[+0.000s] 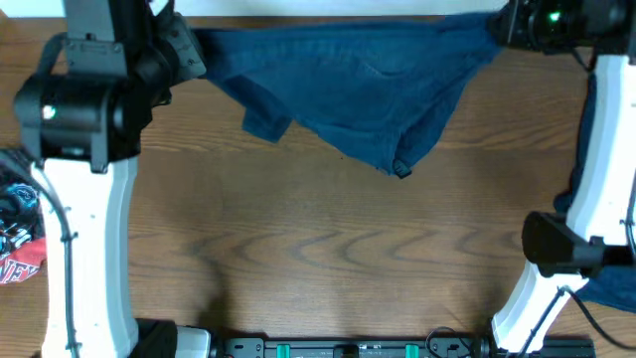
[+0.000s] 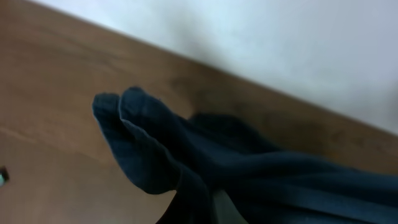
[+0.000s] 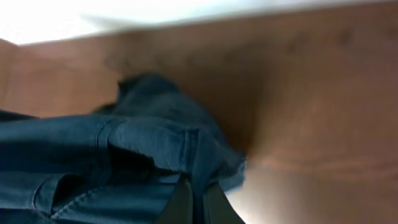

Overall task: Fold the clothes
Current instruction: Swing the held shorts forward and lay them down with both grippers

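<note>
Both arms reach to the far edge of the worktop (image 1: pixel 328 259), the left gripper (image 1: pixel 193 48) and right gripper (image 1: pixel 504 25) each clamped on one end of the navy garment (image 1: pixel 368 89), which stretches between them with its middle sagging.
</note>
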Controlling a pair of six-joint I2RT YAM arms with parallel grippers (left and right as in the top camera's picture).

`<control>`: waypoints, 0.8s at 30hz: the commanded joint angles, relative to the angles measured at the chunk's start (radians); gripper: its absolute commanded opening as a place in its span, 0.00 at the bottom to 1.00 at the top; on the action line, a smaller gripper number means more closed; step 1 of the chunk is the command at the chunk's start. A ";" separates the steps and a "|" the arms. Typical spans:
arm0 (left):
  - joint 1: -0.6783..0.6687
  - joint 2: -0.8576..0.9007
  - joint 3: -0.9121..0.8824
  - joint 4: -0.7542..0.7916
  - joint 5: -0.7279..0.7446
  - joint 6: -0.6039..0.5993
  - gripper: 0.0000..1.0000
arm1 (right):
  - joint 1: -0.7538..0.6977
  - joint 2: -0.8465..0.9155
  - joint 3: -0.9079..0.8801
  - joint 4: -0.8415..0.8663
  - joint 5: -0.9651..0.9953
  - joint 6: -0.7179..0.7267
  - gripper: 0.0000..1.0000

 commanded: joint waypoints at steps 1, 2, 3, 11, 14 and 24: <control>0.050 0.072 0.010 -0.025 -0.082 -0.005 0.06 | -0.049 0.107 0.002 -0.040 0.132 -0.006 0.00; 0.050 0.096 0.008 -0.032 -0.068 -0.006 0.06 | -0.047 0.132 0.002 -0.056 0.131 -0.006 0.01; 0.050 0.122 0.008 -0.040 -0.055 -0.006 0.06 | -0.045 0.156 0.002 -0.070 0.132 -0.006 0.01; 0.034 0.344 0.008 -0.083 0.004 -0.012 0.06 | -0.002 0.329 0.002 -0.095 0.132 -0.006 0.01; 0.015 0.427 0.008 -0.083 0.004 -0.013 0.06 | 0.015 0.370 0.002 -0.087 0.132 -0.006 0.01; -0.036 0.588 0.008 -0.031 0.003 -0.013 0.06 | 0.021 0.404 0.003 -0.028 0.139 -0.006 0.63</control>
